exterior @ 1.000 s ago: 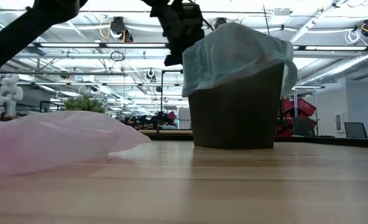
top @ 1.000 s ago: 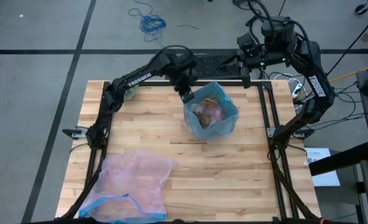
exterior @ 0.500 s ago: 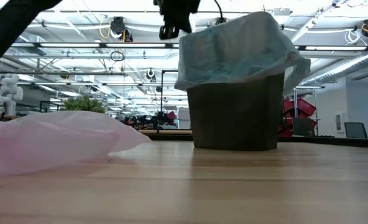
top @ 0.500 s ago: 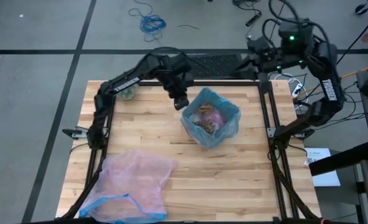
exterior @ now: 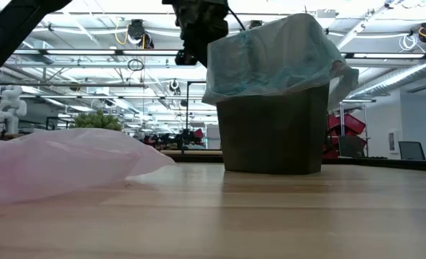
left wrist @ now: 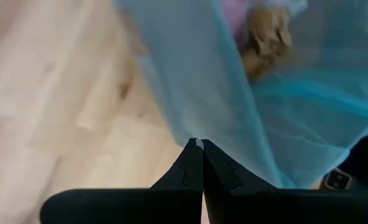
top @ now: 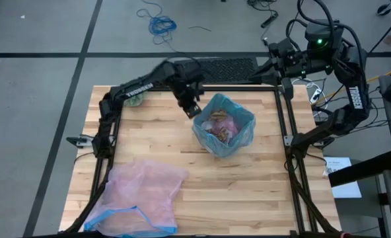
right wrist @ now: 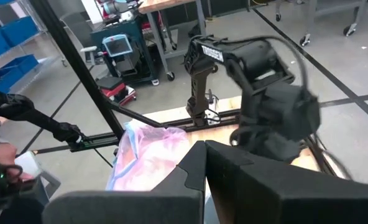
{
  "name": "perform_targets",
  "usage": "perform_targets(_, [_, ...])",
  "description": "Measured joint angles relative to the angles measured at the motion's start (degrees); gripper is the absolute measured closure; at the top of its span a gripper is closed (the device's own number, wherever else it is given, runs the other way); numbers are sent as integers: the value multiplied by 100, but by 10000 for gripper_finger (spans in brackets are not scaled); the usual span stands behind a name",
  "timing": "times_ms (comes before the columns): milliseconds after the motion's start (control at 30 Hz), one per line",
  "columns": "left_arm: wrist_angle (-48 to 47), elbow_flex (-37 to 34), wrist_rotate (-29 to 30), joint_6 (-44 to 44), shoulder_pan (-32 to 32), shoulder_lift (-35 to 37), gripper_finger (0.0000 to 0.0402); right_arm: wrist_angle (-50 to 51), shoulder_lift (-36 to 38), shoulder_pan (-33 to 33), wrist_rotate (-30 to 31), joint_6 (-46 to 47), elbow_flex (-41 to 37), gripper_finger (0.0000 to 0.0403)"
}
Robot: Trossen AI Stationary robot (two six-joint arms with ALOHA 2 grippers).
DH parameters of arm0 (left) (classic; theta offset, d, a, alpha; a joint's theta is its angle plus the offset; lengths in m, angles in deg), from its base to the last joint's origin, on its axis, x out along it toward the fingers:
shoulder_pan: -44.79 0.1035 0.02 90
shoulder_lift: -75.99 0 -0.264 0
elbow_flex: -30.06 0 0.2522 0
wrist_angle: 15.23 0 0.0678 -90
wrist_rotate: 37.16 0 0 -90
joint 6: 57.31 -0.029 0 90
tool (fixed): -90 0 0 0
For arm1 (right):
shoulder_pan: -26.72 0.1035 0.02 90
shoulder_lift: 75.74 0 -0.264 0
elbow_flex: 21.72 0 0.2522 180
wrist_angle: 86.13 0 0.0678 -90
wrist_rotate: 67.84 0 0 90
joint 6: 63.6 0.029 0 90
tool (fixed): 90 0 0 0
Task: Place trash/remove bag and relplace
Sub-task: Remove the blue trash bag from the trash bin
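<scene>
The left gripper point(top: 195, 111) has its jaws together on nothing, just beside the bag's point(top: 243, 135) rim; trash point(top: 220, 125) lies inside it. The right gripper point(right wrist: 204, 147), jaws together, hangs beyond the bench point(top: 248, 185)

Crinkly translucent plastic bag point(top: 243, 132), pale wood table point(top: 248, 185)

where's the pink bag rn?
In the high view the pink bag lies flat on the table's near-left corner, apart from the blue-lined bin at the far middle. In the low view it is the pink heap at left.
</scene>
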Motion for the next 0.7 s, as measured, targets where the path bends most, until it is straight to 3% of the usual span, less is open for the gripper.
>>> perform_targets(233, [559, -188, -578, 148, -385, 11, 401, 207, 58, 0, -5, 12, 0, 403])
perform_targets(400, [728, -192, -889, 174, -162, 299, 401, 309, 82, -2, -139, 114, 0, 403])
perform_targets(567, [344, -190, -988, 274, 194, 714, 402, 947, 67, 18, -424, 948, 0, 403])
perform_targets(700, [-333, -297, -621, -21, 518, 1059, 401, 2012, 51, 317, 515, 1817, -21, 403])
